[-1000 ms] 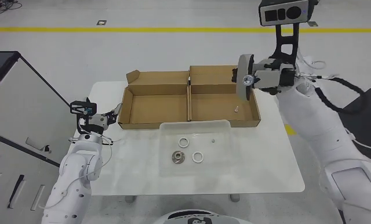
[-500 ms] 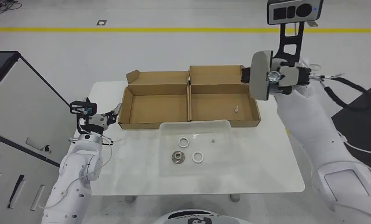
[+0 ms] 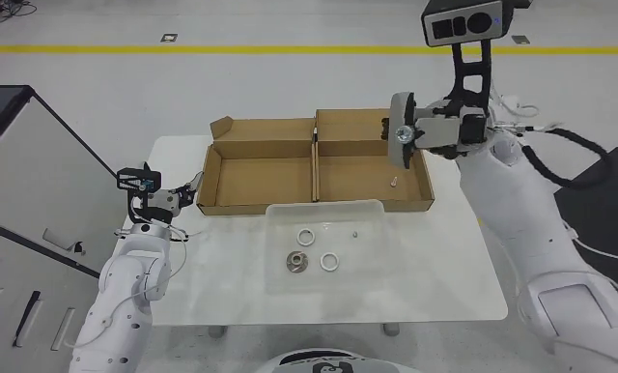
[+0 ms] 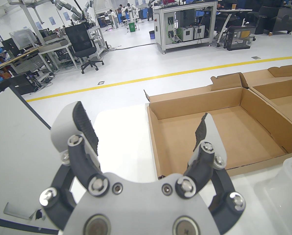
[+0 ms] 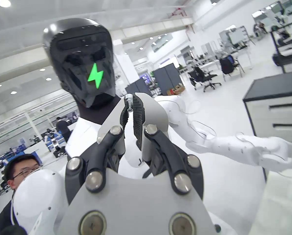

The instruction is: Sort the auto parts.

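Steel and threaded, the small bolt [image 5: 128,98] is pinched at the very tips of the right gripper [image 5: 131,107], jaws closed on it with little pad overlap (a hold that could let it pivot). That gripper hangs above the right compartment of the cardboard box [image 3: 315,168], toward its far wall, tilted up and back rather than down. To do the drop well, I judge, the wrist should turn until the tips face the box floor, come low near the like screw [image 3: 395,181] lying in that compartment, and only then part, so the bolt cannot bounce out. In front of the box, a clear tray [image 3: 362,267] holds a white ring [image 3: 305,236], a second ring [image 3: 329,262] and a metal hub [image 3: 294,263]. Beside the box's left end, the left gripper [image 4: 146,128] hovers spread wide, holding nothing.
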You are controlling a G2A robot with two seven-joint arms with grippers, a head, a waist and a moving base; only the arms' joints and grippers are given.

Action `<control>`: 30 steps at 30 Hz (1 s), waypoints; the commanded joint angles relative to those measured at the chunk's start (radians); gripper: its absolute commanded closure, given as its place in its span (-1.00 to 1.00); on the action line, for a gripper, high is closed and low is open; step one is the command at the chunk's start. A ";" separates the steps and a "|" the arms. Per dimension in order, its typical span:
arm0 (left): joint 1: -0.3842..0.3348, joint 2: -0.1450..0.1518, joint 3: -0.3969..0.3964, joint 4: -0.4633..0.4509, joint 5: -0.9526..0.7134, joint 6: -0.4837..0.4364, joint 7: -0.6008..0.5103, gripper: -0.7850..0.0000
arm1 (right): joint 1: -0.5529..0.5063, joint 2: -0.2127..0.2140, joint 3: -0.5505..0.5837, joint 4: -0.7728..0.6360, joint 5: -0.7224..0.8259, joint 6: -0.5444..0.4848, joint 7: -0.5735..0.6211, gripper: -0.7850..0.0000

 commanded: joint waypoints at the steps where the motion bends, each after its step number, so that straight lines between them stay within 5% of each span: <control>1: 0.000 0.000 0.000 0.000 0.000 0.000 0.000 -1.00 | -0.008 -0.009 -0.007 0.002 0.073 -0.021 0.013 1.00; 10: 0.000 0.000 0.000 0.000 0.000 0.000 0.000 -1.00 | -0.026 -0.040 0.003 0.016 0.179 -0.036 0.059 1.00; 30: 0.000 0.000 0.000 0.000 0.000 0.000 0.000 -1.00 | -0.009 -0.042 0.081 0.023 -0.185 0.123 0.014 1.00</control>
